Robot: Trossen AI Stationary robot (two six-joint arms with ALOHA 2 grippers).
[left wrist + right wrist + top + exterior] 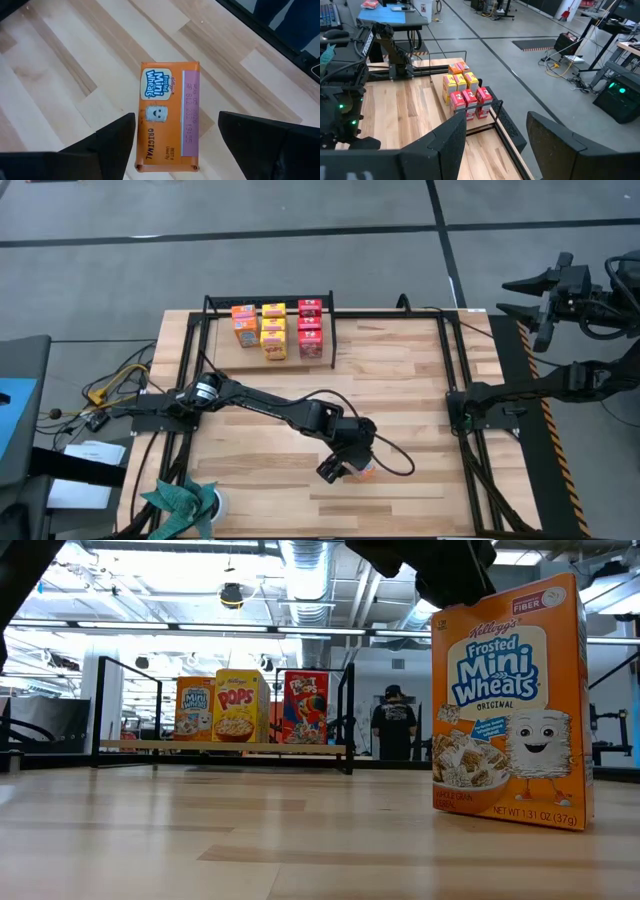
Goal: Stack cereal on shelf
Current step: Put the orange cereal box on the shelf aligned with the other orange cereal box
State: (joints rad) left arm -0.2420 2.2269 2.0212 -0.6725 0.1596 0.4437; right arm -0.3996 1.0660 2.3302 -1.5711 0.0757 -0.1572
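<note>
An orange Frosted Mini Wheats cereal box (510, 710) stands upright on its base near the table's near edge (366, 470). My left gripper (176, 115) hovers over it, open, pointing down. One finger stands on each side of the box's top face (167, 115), with a gap on the right finger's side. The shelf (222, 345) sits at the far edge and carries several orange, yellow and red boxes (274, 330) standing on its board (220, 747). My right gripper (495, 125) waits open, off the table's right far corner (545, 300).
Black frame rails (455, 395) run along the table's right side and the left arm's cable (395, 460) loops beside the box. A teal cloth (180, 498) lies at the near left corner. A person (395, 725) stands in the room beyond the table.
</note>
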